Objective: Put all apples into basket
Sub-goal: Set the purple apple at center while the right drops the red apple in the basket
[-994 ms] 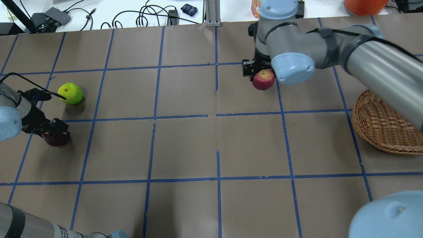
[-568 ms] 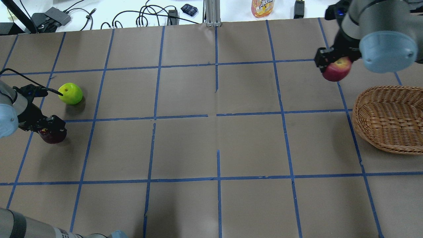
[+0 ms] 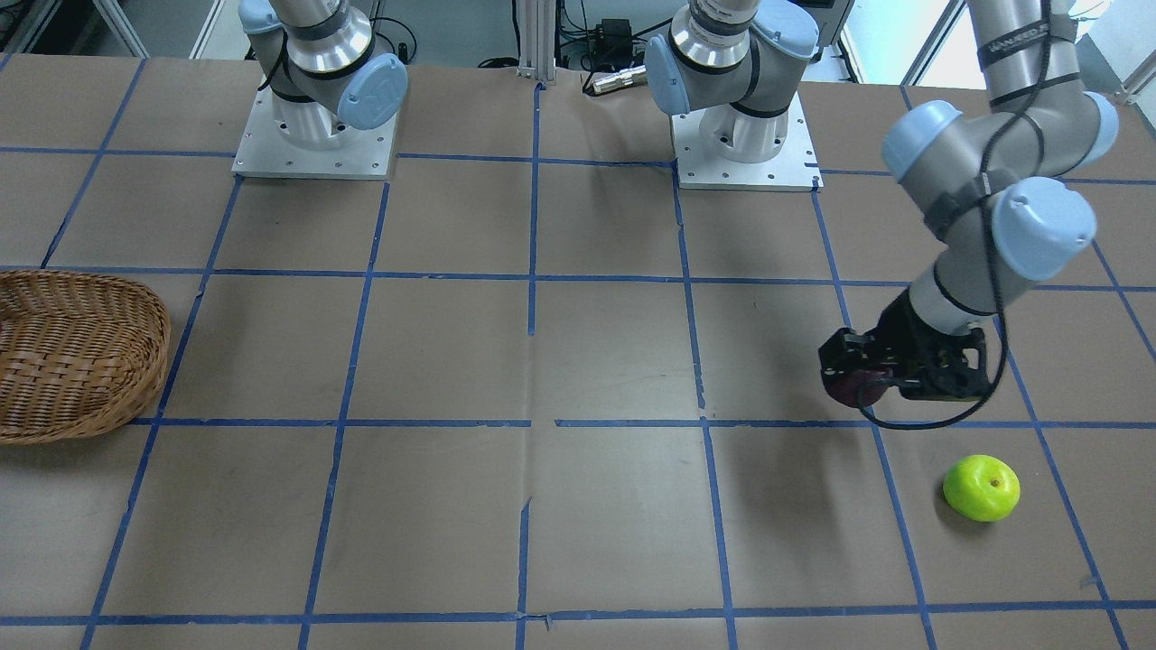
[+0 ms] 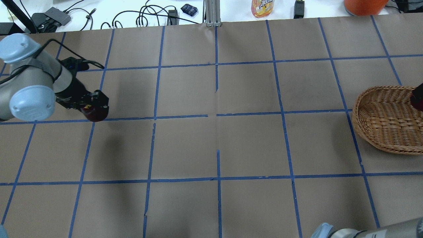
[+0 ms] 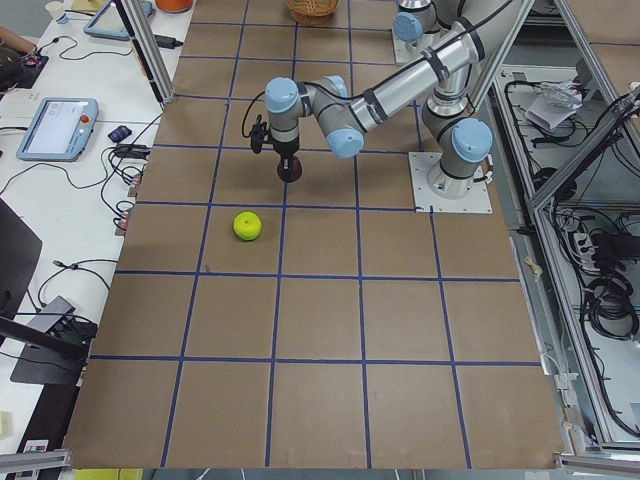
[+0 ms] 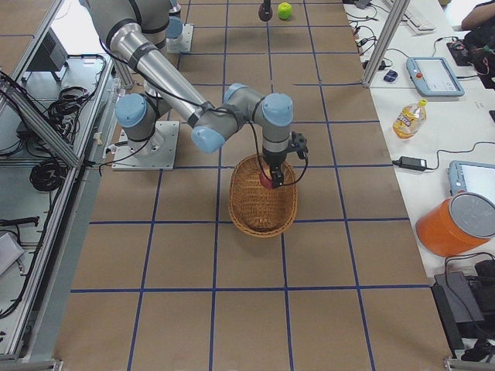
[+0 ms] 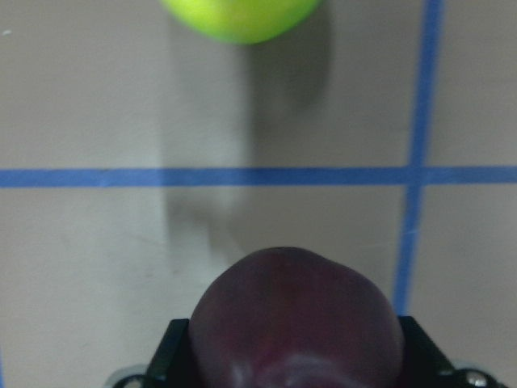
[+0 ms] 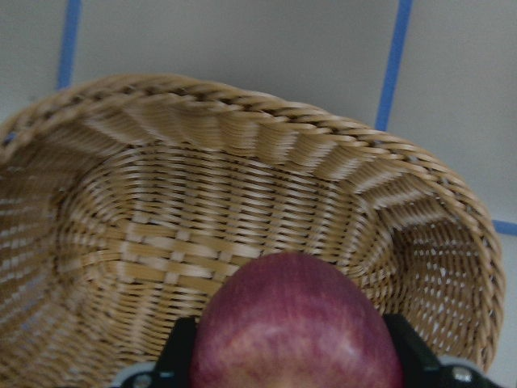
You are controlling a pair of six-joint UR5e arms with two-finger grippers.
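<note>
My left gripper (image 4: 96, 109) is shut on the dark purple apple (image 7: 295, 323) and holds it above the table; it also shows in the front view (image 3: 858, 381). The green apple (image 3: 982, 487) lies on the table just beyond it, and my left arm hides it in the overhead view. My right gripper (image 6: 269, 175) is shut on the red apple (image 8: 295, 331) and holds it over the inside of the wicker basket (image 8: 242, 162). The basket (image 4: 380, 122) stands at the table's right edge, and a bit of the red apple (image 4: 418, 100) shows there.
A juice bottle (image 4: 262, 7), an orange bucket (image 4: 363, 5) and cables (image 4: 145, 16) lie on the white bench beyond the far edge. The two arm bases (image 3: 312, 135) stand at the robot's side of the table.
My right arm carried the red apple rightward from mid-table to over the basket. My left gripper lifted the purple apple and moved it up and toward the centre, past the green apple.
</note>
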